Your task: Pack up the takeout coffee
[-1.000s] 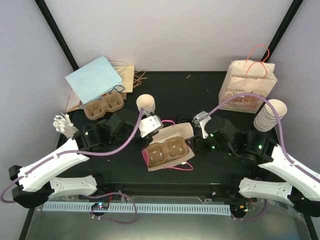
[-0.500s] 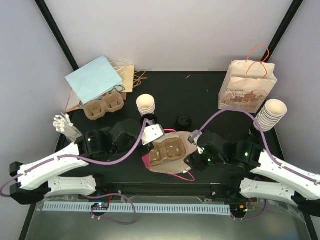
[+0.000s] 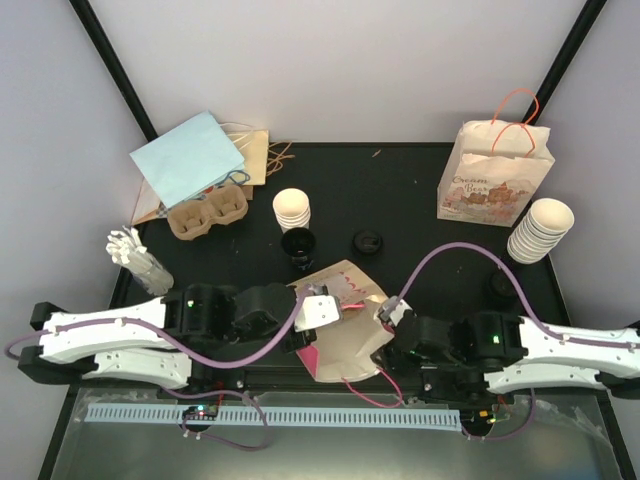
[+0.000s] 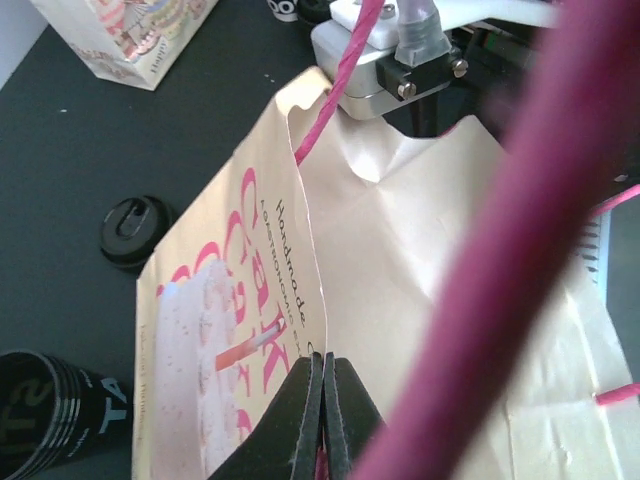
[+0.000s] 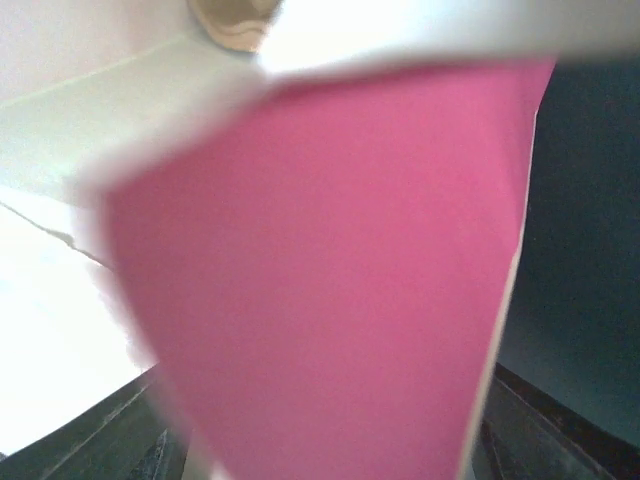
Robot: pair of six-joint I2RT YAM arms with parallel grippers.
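Because the bag (image 3: 345, 350) must open, the left tool (image 4: 322, 378) pinches its rim. The right tool's (image 3: 386, 318) spread is unclear.

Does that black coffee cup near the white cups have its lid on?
Off. The black cup looks open-topped in the overhead view, and a black lid lies apart from it, off to one side.

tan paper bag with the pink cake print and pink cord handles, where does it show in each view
Top external: the tan paper bag sits low centre.
Left wrist: it fills the centre and right, cake print on its left face.
Right wrist: a blurred pink panel, probably its side, fills the frame.
Shared landmark: the round black plastic lid, just beyond the bag from above, mid-left in the left wrist view; not in the right wrist view.
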